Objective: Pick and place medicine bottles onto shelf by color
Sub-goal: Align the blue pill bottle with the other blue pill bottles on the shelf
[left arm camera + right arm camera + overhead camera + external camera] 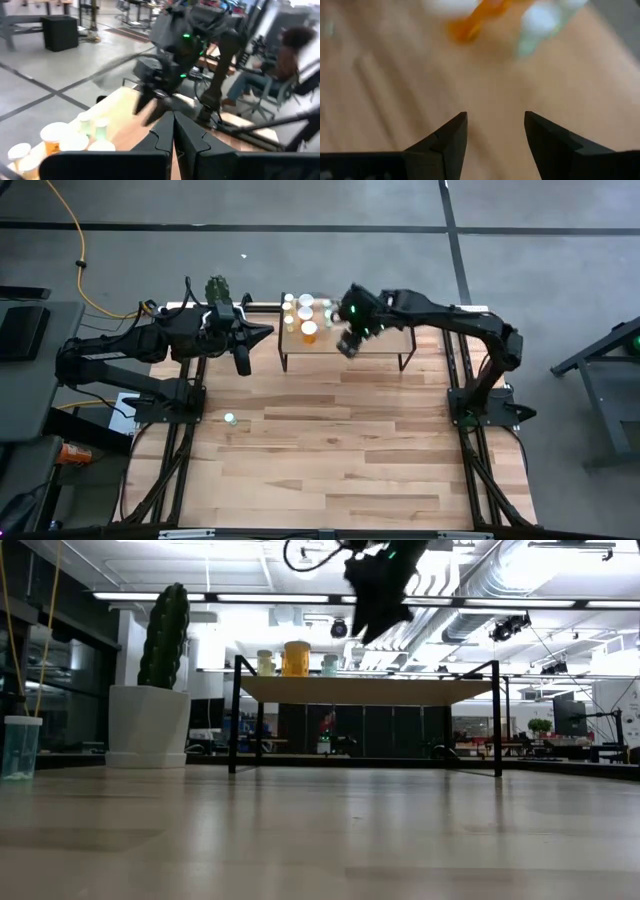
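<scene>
The shelf (pixel 345 350) stands at the table's far middle, and several medicine bottles (pixel 305 315) stand upright on its left end; in the low view (pixel 296 657) an orange one stands between a yellowish and a pale green one. A pale green bottle (pixel 230 418) stands alone on the tabletop at the left and shows in the low view (pixel 20 745). My right gripper (pixel 495 127) is open and empty above the shelf (pixel 348 345), just right of the bottles. My left gripper (pixel 174 127) is shut and empty, held in the air left of the shelf (pixel 268 330).
A cactus in a white pot (pixel 217 287) stands at the far left corner, behind my left arm. A person (pixel 280 60) sits beyond the table's right side. The near half of the wooden tabletop (pixel 340 470) holds only the lone bottle.
</scene>
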Controlling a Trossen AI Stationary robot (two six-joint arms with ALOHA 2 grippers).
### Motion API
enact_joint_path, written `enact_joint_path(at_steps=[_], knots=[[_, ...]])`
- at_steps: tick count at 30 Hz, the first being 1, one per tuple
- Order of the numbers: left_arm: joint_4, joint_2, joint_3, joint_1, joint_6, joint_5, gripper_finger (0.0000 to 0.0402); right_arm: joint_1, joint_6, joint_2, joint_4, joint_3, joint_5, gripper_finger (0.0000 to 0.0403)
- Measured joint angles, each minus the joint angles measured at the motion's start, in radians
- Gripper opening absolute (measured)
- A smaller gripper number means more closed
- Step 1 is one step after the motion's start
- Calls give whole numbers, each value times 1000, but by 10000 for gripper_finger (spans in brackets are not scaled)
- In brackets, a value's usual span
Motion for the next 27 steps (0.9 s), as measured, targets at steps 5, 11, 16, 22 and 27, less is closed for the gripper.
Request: enact_joint_path(at_steps=[5, 11, 16, 22, 27], knots=[[-2, 0, -1, -32, 110, 47, 0, 145, 1, -146, 12, -199, 19, 188], [112, -31, -147, -151, 70, 18, 0, 331, 321, -448, 413, -653, -11, 188], [529, -65, -426, -287, 31, -79, 0, 431, 438, -603, 840, -841, 95, 188], [732, -84, -578, -352, 84, -123, 0, 453, 409, -653, 1021, -904, 210, 188], [710, -85, -578, -334, 101, -122, 8, 452, 371, -653, 1029, -904, 200, 188]])
